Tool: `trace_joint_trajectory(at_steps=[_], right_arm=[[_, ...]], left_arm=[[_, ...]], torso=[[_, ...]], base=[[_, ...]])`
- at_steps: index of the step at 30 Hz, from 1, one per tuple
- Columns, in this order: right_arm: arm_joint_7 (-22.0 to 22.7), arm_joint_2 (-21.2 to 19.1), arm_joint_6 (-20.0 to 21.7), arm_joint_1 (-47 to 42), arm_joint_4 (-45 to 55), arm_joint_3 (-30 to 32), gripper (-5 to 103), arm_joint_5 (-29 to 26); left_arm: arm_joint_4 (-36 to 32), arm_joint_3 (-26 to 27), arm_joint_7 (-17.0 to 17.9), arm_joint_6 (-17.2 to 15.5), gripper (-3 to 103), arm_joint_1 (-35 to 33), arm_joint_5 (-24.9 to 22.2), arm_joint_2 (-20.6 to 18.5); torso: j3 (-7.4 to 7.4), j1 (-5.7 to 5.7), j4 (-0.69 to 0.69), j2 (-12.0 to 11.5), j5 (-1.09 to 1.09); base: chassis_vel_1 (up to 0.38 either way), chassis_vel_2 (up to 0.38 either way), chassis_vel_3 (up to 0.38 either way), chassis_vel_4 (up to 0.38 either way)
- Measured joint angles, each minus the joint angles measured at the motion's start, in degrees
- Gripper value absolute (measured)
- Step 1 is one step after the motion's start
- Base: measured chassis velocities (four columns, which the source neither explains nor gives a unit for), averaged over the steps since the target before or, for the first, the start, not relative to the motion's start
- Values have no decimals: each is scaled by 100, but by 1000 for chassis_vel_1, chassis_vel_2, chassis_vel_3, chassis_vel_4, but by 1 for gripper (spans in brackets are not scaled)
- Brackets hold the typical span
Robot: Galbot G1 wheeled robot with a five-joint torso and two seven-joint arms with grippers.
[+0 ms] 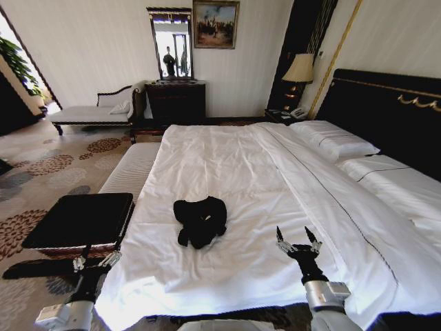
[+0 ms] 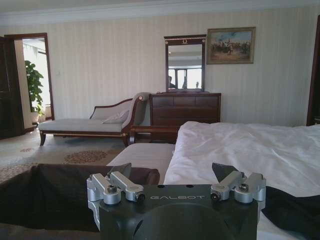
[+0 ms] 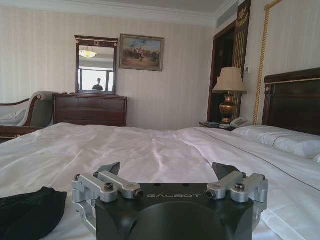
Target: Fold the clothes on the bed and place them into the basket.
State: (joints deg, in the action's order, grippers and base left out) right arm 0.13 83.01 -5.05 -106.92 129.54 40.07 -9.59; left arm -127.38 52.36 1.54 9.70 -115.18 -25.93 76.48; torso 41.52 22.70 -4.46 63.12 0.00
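The clothes (image 1: 200,221) lie as a crumpled black bundle on the white sheet of the bed (image 1: 227,172), near its front edge. The basket (image 1: 77,221), wicker with a black top, stands on the near end of the bench to the left of the bed. My left gripper (image 1: 96,261) hovers open over the gap between basket and bed corner. My right gripper (image 1: 298,238) is open above the sheet, to the right of the clothes and apart from them. In the right wrist view the clothes (image 3: 30,210) show beside the open gripper (image 3: 170,172). The left wrist view has the basket top (image 2: 50,195) behind its gripper (image 2: 171,172).
A white-striped bench (image 1: 131,169) runs along the bed's left side beyond the basket. Pillows (image 1: 334,141) and the black headboard (image 1: 386,110) are at the right. A chaise longue (image 1: 89,114), a dresser (image 1: 176,100) and a lamp (image 1: 300,69) line the far wall.
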Motion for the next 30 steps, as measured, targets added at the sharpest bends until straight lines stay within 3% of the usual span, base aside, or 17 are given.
trace_joint_trajectory(at_steps=[6, 7, 10, 11, 13, 14, 15, 19, 20, 24, 25, 27, 30], right_arm=[[138, -99, 168, 65, -8, -67, 100, -191], [158, -166, 297, 74, 20, -100, 100, -334], [336, -489, 1084, 230, 216, -256, 100, -1440], [336, -489, 1084, 230, 216, -256, 100, -1440], [624, -928, 1924, 659, 356, -274, 100, -2611], [624, -928, 1924, 659, 356, -274, 100, -2611], [754, -1197, 2212, 903, 357, -267, 100, -3104], [1085, -2675, 3129, 1999, 75, -360, 100, -4585], [1085, -2675, 3129, 1999, 75, -360, 100, -4585], [1216, -3491, 3587, 3385, -592, -1169, 100, -5482], [1216, -3491, 3587, 3385, -592, -1169, 100, -5482], [1359, -3631, 3819, 4527, -1101, -2022, 100, -6017], [1485, -3495, 4010, 5851, -1818, -3283, 100, -6289]], left_arm=[[48, -42, 7, -4, 92, 6, -35, 0], [56, -61, 7, -10, 92, 0, -47, 0], [114, -160, 3, -41, 92, -50, -122, -28], [114, -160, 3, -41, 92, -50, -122, -28], [185, -225, -2, -54, 92, -99, -127, -84], [185, -225, -2, -54, 92, -99, -127, -84], [225, -251, -3, -54, 92, -118, -112, -99], [304, -358, -9, -36, 92, -184, -53, -32], [304, -358, -9, -36, 92, -184, -53, -32], [342, -456, -16, -30, 92, -193, -4, 150], [342, -456, -16, -30, 92, -193, -4, 150], [364, -511, -18, -32, 92, -189, 46, 220], [378, -566, -16, -50, 94, -166, 122, 280]], torso=[[1, 1, 0, -1, 0], [0, 1, -1, 0, 1], [0, 0, -1, 0, 2], [0, 0, -1, 0, 2], [0, -1, -2, 0, 0], [0, -1, -2, 0, 0], [0, -1, -3, 0, 3], [1, 0, 3, 0, 0], [1, 0, 3, 0, 0], [1, 0, -2, 0, 3], [1, 0, -2, 0, 3], [1, 0, 1, 0, 0], [2, 0, 1, -1, 2]], base=[[-7, 34, 13, -26], [0, 0, 0, 0], [0, 0, 0, 0], [0, 0, 0, 0], [0, 0, 0, 0], [0, 0, 0, 0], [0, 0, 0, 0], [0, 0, 0, 0], [0, 0, 0, 0], [0, 0, 0, 0], [0, 0, 0, 0], [0, 0, 0, 0], [0, 0, 0, 0]])
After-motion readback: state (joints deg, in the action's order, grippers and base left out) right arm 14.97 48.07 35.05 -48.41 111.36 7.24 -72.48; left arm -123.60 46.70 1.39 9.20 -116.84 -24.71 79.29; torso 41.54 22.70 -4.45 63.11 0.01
